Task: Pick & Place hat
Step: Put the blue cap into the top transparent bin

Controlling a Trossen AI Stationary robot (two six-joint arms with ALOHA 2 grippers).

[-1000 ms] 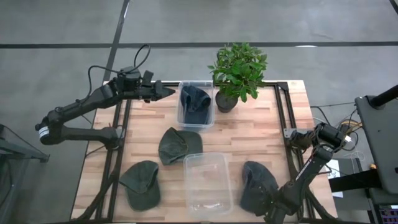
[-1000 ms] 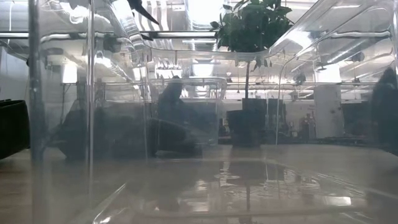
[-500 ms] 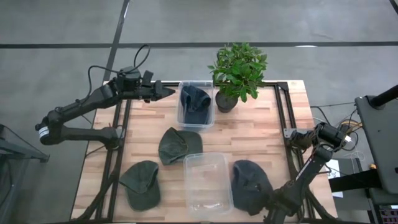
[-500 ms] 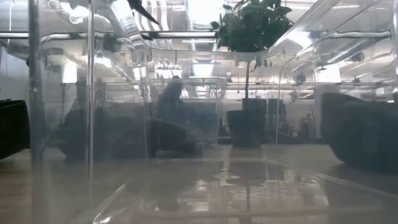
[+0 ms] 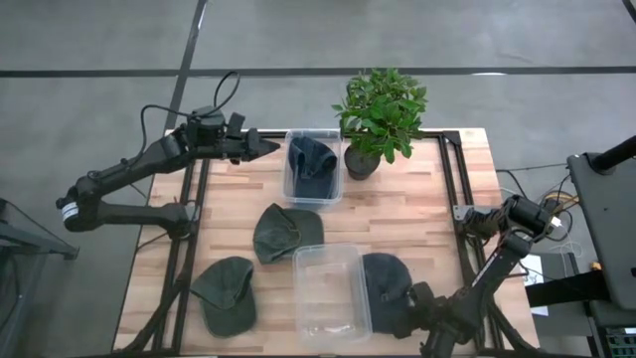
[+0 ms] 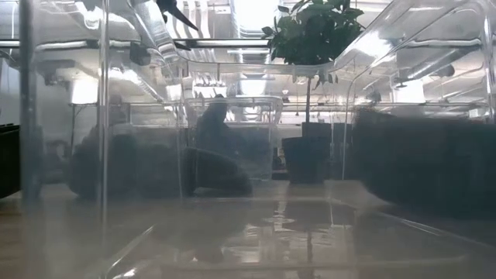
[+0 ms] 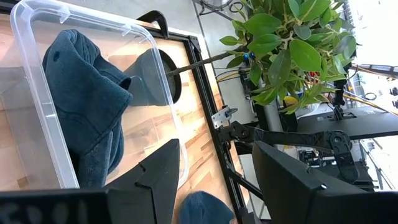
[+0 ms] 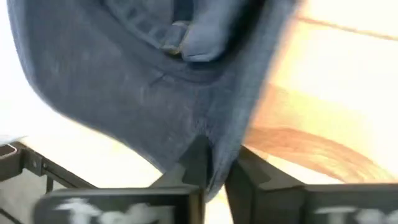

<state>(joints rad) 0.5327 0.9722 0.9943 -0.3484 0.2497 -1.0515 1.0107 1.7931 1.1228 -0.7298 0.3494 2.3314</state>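
We see the dark blue hat (image 5: pixel 388 288) at the near right of the wooden worktop (image 5: pixel 417 214), its left edge touching the right wall of the empty clear bin (image 5: pixel 330 288). The right end effector (image 5: pixel 417 303) is closed on the hat's near edge; in the right wrist view the blue fabric (image 8: pixel 155 87) is pinched between the two dark fingers (image 8: pixel 196 163). On the worktop's left half lie two olive green hats, one near the centre (image 5: pixel 285 232) and one toward the near left corner (image 5: pixel 226 293). At the far side a second clear bin (image 5: pixel 313 167) holds another dark blue hat (image 5: pixel 311 164), with a potted plant (image 5: pixel 380 114) just beside it on the right. The left end effector (image 5: pixel 268 146) hovers beside that far bin, its fingers (image 7: pixel 155 180) parted and holding nothing.
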